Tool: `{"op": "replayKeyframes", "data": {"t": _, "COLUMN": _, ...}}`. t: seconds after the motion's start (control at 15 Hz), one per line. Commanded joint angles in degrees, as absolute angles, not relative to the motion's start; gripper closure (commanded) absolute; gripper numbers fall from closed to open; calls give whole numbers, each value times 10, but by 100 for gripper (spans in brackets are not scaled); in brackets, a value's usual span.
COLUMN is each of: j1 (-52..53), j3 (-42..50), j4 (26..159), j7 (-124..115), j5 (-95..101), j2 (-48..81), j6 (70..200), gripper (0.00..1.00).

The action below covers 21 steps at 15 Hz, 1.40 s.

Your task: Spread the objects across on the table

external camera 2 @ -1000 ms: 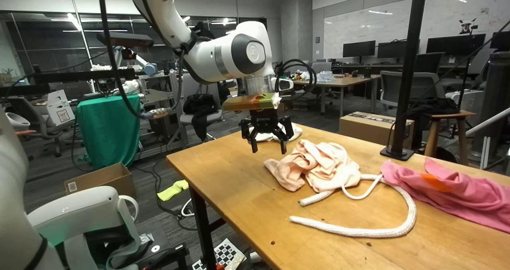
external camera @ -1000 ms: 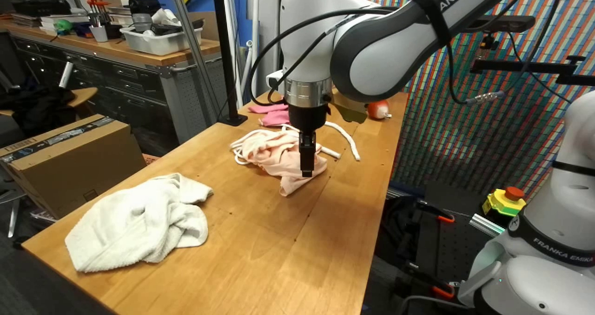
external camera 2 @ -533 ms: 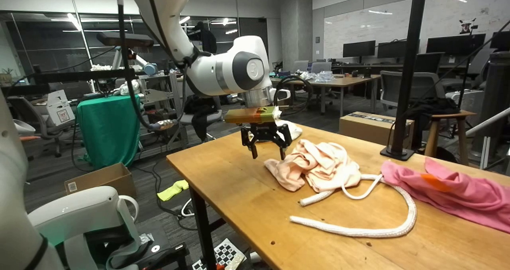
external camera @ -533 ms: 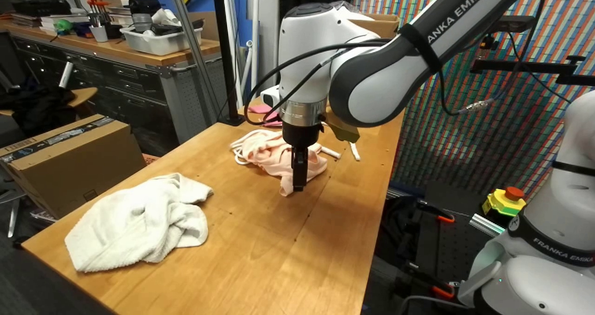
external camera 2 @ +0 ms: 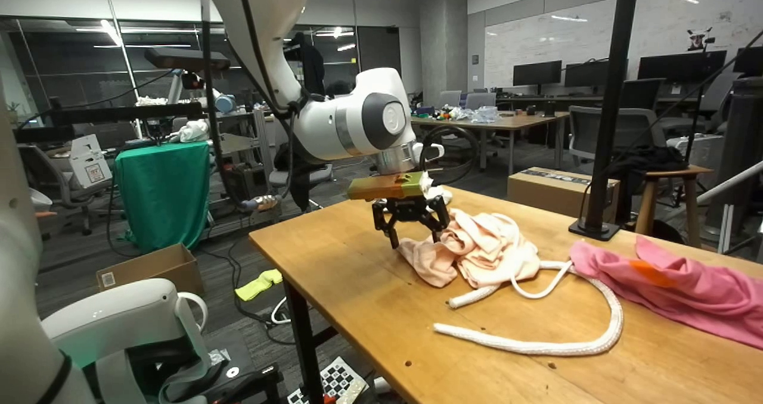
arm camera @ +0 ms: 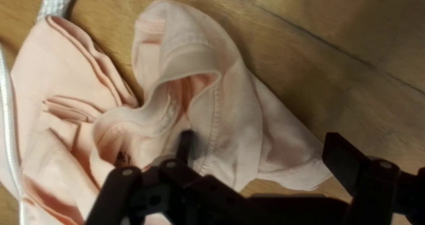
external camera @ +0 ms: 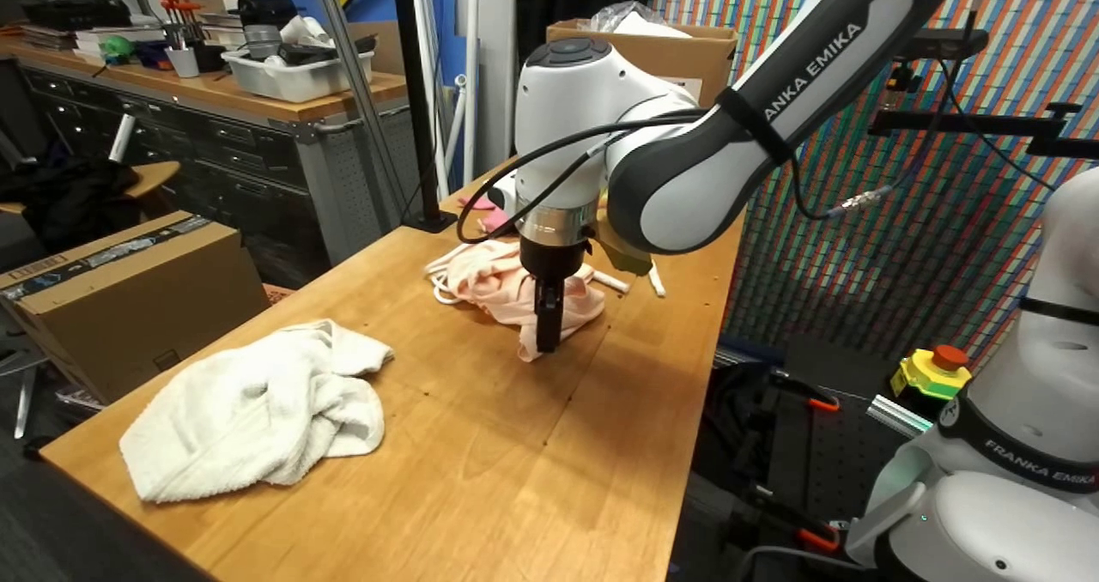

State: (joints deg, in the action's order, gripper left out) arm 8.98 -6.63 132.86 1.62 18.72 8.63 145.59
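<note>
Low over the near end of the crumpled peach cloth (external camera 2: 486, 249) hangs my gripper (external camera 2: 415, 242), fingers pointing down. Its jaws stand wide apart in the wrist view, with a loose fold of the peach cloth (arm camera: 237, 128) lying beneath and between them; I cannot tell whether the fingertips touch it. An off-white cloth (external camera: 258, 410) lies bunched at the table's near left in an exterior view. Pink cloth (external camera 2: 679, 291) lies at the far end, partly behind the arm in an exterior view. A white curved strip (external camera 2: 536, 347) and a thin white cord (external camera 2: 530, 294) run beside the peach cloth.
The wooden table (external camera: 515, 488) has a black post (external camera 2: 608, 124) clamped at one edge. A green-orange block (external camera 2: 387, 185) rides on my wrist. On the floor beside the table sits a cardboard box (external camera: 137, 299). A grey workbench (external camera: 258, 144) stands behind.
My gripper has come down, lately shifting over the peach cloth's near end. Its jaws have stayed apart. The cloths, cord and strip have kept their places.
</note>
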Motion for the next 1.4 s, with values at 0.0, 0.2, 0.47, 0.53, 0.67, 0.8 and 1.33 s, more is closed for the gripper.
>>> {"op": "replayKeyframes", "data": {"t": 0.0, "j1": 93, "j3": -54, "j4": 1317, "j7": -14, "j5": 224, "j2": 98, "j6": 1469, "gripper": 0}}
{"op": "replayKeyframes", "data": {"t": 0.2, "j1": 94, "j3": -47, "j4": 1313, "j7": -30, "j5": 247, "j2": 104, "j6": 1470, "gripper": 4}}
{"op": "replayKeyframes", "data": {"t": 0.47, "j1": 95, "j3": -49, "j4": 1311, "j7": -31, "j5": 249, "j2": 102, "j6": 1461, "gripper": 38}}
{"op": "replayKeyframes", "data": {"t": 0.53, "j1": 95, "j3": -52, "j4": 1312, "j7": -26, "j5": 243, "j2": 98, "j6": 1457, "gripper": 46}}
{"op": "replayKeyframes", "data": {"t": 0.67, "j1": 95, "j3": -58, "j4": 1309, "j7": -13, "j5": 228, "j2": 92, "j6": 1448, "gripper": 62}}
{"op": "replayKeyframes", "data": {"t": 0.8, "j1": 94, "j3": -67, "j4": 1307, "j7": 4, "j5": 206, "j2": 84, "j6": 1436, "gripper": 77}}
{"op": "replayKeyframes", "data": {"t": 1.33, "j1": 91, "j3": -98, "j4": 1290, "j7": 90, "j5": 98, "j2": 56, "j6": 1379, "gripper": 93}}
